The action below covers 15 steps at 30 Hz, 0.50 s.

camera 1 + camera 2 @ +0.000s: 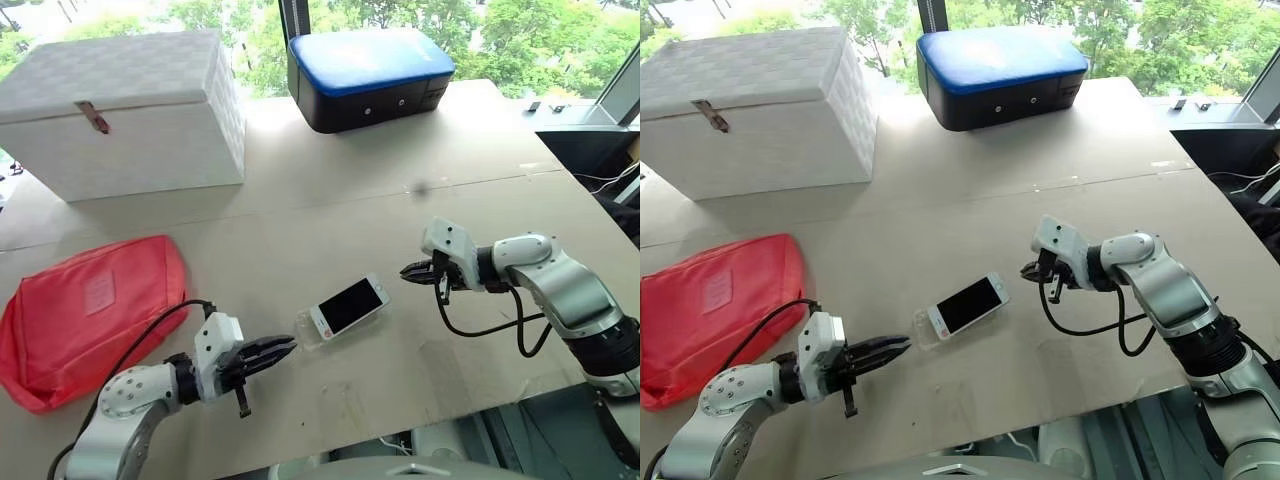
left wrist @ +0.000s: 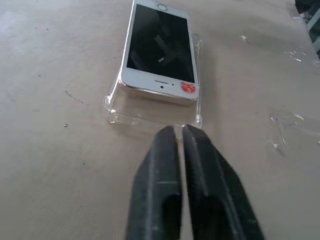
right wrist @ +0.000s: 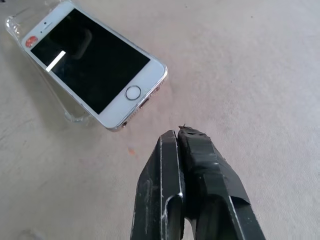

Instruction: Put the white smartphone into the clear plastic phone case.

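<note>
While both grippers are pinched shut on nothing, the white smartphone lies screen up on the clear plastic phone case, near the middle of the front half of the table. The phone rests on top of the case at a slight skew and is not seated inside it: in the left wrist view the case's rim and two rounded corners stick out past the phone's earpiece end, and in the right wrist view the case shows along one long side. The phone's home-button end overhangs toward the right gripper. A small red sticker sits on the white bezel beside the earpiece.

The left gripper hangs just short of the case's near edge, its two black fingers pressed together and pointing at the case. Whether the tips touch the rim, I cannot tell. The right gripper is off to the phone's right, apart from it, with its fingers also closed together and aimed toward the home-button end.

A red pouch lies by the table's left edge. A white lidded box stands at the far left corner, and a black case with a blue top sits along the far edge.
</note>
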Motion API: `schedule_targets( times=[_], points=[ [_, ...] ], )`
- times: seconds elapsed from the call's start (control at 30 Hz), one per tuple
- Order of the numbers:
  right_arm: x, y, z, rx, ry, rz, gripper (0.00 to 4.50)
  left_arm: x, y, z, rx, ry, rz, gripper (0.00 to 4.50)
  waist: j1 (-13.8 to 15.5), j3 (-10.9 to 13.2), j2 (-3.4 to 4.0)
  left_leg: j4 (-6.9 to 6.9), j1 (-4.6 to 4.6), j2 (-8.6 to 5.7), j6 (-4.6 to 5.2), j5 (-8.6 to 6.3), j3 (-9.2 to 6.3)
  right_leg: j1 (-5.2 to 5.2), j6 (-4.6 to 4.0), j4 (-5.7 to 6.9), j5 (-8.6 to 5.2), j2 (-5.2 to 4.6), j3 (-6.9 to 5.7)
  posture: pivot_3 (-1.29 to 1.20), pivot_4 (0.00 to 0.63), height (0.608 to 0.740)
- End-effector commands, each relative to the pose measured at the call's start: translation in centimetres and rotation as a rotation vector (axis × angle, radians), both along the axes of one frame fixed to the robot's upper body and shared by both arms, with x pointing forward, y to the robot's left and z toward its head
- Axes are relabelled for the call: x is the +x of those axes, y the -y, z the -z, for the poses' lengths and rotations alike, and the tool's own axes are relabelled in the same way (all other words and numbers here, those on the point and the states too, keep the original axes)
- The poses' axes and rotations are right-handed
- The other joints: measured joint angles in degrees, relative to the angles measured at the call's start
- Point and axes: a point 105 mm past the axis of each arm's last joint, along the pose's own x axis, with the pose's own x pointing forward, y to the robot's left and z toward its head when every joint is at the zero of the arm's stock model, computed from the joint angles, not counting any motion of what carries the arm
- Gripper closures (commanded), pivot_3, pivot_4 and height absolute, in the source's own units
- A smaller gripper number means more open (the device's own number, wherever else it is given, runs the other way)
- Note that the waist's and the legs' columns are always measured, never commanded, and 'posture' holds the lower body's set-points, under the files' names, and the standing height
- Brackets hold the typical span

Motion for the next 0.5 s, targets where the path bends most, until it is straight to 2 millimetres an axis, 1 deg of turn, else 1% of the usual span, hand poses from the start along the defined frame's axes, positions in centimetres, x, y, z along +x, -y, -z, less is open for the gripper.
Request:
schedule_targets(
  times=[0.03,0.17,0.3,0.33,0.5],
  points=[
    [-0.2,-0.4,0.4,-0.038,0.033,-0.041,4.5,0.3,-0.1,0.0,0.022,0.018,0.016,4.42,0.09,0.01,0.01,0.0,0.01,0.03,0.0,0.0,0.0,0.0,0.0,0.0,0.0,0.03,-0.02,0.0,0.15,0.734],
    [-0.4,-1.7,1.0,-0.015,0.004,-0.083,4.5,0.8,0.2,0.6,0.033,0.019,0.024,4.42,0.15,0.04,0.01,0.01,0.01,0.03,0.0,0.0,0.02,0.01,0.0,0.01,0.0,0.2,-0.01,0.0,0.15,0.734],
    [-0.7,-1.7,1.9,-0.062,-0.005,-0.129,4.5,1.0,0.4,0.8,0.037,0.024,0.024,4.42,0.27,0.07,-0.04,0.02,0.01,-0.02,-0.01,0.01,0.08,0.02,0.01,0.0,0.0,0.17,0.01,0.0,0.15,0.734],
    [-0.8,-1.7,1.9,-0.066,-0.003,-0.137,4.5,1.0,0.3,0.8,0.041,0.022,0.023,4.42,0.26,0.08,-0.03,0.02,0.01,-0.03,-0.19,0.12,0.08,0.02,0.01,0.0,0.01,0.15,0.01,0.0,0.15,0.734],
    [-1.5,-2.1,1.3,-0.034,-0.008,-0.176,4.5,1.0,0.1,1.1,0.061,0.024,0.011,4.42,0.21,0.08,-0.03,0.02,0.02,-0.01,-0.19,0.12,0.07,0.01,0.01,0.02,0.0,0.15,0.0,0.0,0.15,0.734]
  ],
)
